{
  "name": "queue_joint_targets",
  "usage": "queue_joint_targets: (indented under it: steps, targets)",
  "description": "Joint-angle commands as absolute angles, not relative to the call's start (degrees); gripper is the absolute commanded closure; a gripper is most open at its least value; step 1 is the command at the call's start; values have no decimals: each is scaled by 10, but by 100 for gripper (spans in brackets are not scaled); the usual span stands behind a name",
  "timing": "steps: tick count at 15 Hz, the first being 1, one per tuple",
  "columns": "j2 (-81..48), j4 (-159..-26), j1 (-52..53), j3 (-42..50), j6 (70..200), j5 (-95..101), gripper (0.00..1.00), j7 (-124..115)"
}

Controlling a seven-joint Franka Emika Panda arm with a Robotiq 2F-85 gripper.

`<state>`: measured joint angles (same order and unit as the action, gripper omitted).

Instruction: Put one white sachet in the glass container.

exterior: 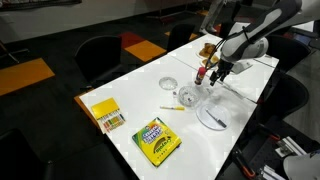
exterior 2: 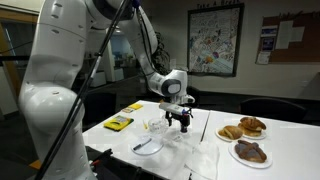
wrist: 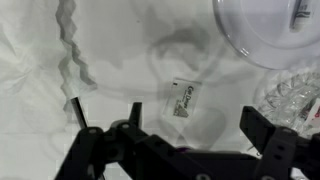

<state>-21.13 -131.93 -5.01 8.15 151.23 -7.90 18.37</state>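
The hand (wrist: 170, 125) is hovering low over the bench (exterior: 130, 100), its two dark, blocky fingers (wrist: 262, 128) spread wide and gripping nothing. In the wrist view, the white sachet (wrist: 183, 100) is lying flat between them, just below the frame's middle. It is a small, thin rectangle with faint print, and it is touching neither finger. It is resting on a clear, crinkled plastic sheet over the white surface. A clear, smooth round glass rim (wrist: 265, 30) is filling the upper right corner, and faceted, sparkling glass is showing at the right edge; which of these belongs to the container I cannot tell. In an exterior view, the glass container (exterior: 190, 96) is sitting just lower left of the hand, transparent and rounded. Farther toward the lower left, a green and yellow crayon box (exterior: 158, 140) and a flat yellow box (exterior: 105, 114) are lying.
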Motion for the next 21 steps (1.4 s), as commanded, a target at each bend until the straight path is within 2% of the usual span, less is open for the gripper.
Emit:
queue_joint_targets:
  steps: [1,8,21]
  targets:
    - [-233,-1305,-69,64,1517,-62,0,139]
    - [-227,-1311,-73,58,1516,-59,0,136]
    - [-278,-1346,-60,53,1656,-41,0,70]
